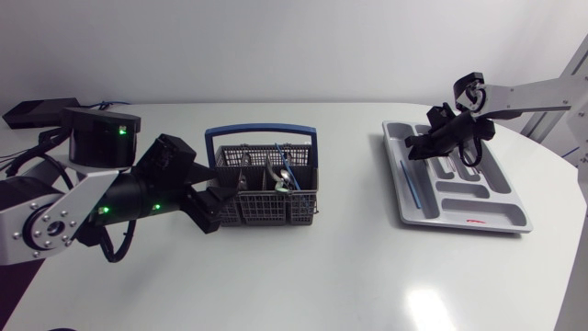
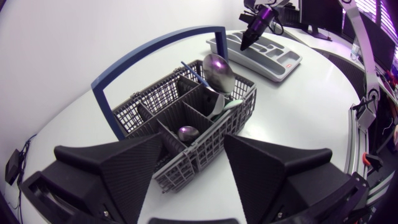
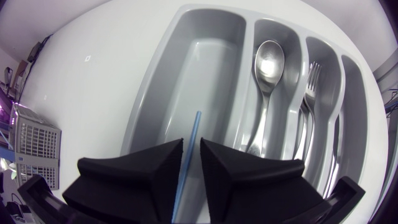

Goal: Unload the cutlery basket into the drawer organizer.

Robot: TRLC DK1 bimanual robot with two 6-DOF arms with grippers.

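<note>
Basket (image 1: 276,210) ahead of spread left pincer (image 2: 194,140), right pincer (image 3: 191,142) parted over blue stick (image 3: 196,126)

You were in a robotics lab, not a kitchen. The cutlery basket (image 1: 266,188) and the drawer organizer (image 1: 455,184) stood well apart on a plain white table (image 1: 303,276) with a rounded edge, set out like test pieces on a bench. Your left arm (image 1: 110,198) and right arm (image 1: 533,95), metal links with black joints, came in over it from either side. Small green lights (image 1: 118,131) glowed on the left one, and a black electronics box (image 1: 41,111) sat at the far left corner.
</note>
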